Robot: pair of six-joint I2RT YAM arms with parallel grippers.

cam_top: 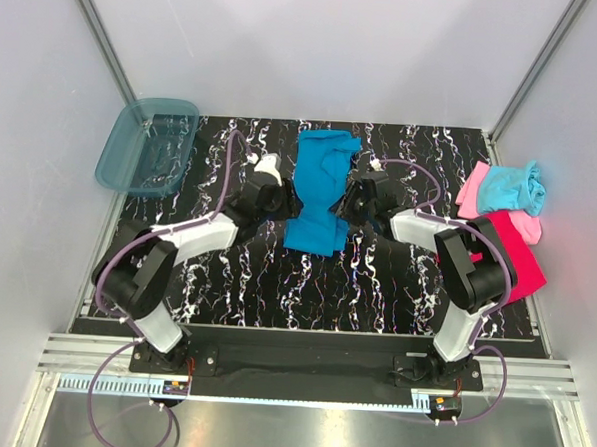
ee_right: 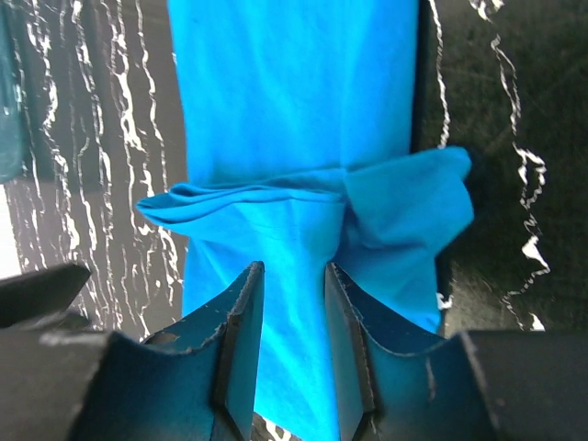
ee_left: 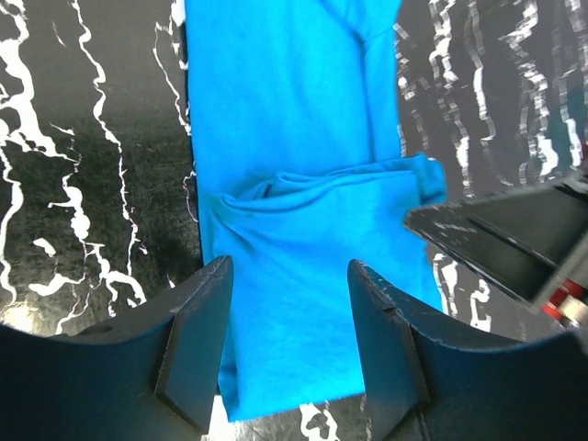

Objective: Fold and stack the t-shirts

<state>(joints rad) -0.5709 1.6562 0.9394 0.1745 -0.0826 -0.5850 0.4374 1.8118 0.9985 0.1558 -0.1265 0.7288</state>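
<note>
Jaws up close: left pair point(ee_left: 289, 271) stands half open, right pair point(ee_right: 291, 271) narrowly parted, neither gripping. Between them on the marbled surface point(cam_top: 235, 280) lies the blue t-shirt point(cam_top: 320, 190), long axis pointing away, left arm point(cam_top: 192, 240) and right arm point(cam_top: 433, 236) equally near, crosswise fold point(ee_left: 312, 188) bunched mid-length.

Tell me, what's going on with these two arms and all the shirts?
Two robot arms are folding t-shirts. The blue t-shirt lies partly folded in the middle of the table, and the left gripper and right gripper both hover over it with jaws apart, not clamping the cloth. At the right edge an aqua t-shirt sits bunched on a pink t-shirt, next to a magenta-red t-shirt. A teal bin sits far left.
</note>
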